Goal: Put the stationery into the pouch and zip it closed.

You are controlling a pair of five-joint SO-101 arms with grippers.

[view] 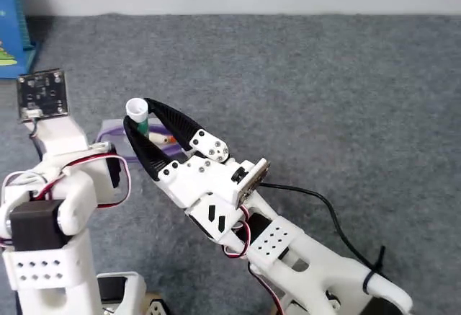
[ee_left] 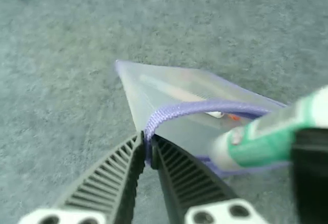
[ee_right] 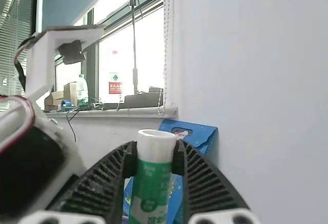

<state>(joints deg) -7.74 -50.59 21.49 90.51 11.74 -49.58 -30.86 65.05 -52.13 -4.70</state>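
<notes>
Two hands at work on one clear pouch [ee_left: 169, 90], held up above the grey counter [view: 324, 84]. Left hand [ee_left: 147, 141] narrowed to a tight pinch on the purple zip edge, propping the mouth ajar at one corner. Right hand [view: 137, 112] clamped on a green-and-white glue stick [view: 142, 124], white end up, lower end angled down at the opening; touching the rim or just clear of it, impossible to say. Already inside the pouch: a pale, pen-like item with an orange mark [ee_left: 218, 114], too blurred to name with confidence.

Step in hand, by the look of it: loading the stationery, with the glue stick at the threshold and not yet let go. Calls next, most likely, for a short push down and forward through the gap between the two purple edges, then a release only with the lower end well past the rim. Risks, otherwise, a fall back out onto the counter. Calls too for a steady left pinch throughout, as insurance against a slack edge and a mouth shut in the stick's way. Leaves the zip for afterwards: both sides of the opening brought together and the slider, not made out here, drawn along the full length, probably with one hand as anchor at the corner.
</notes>
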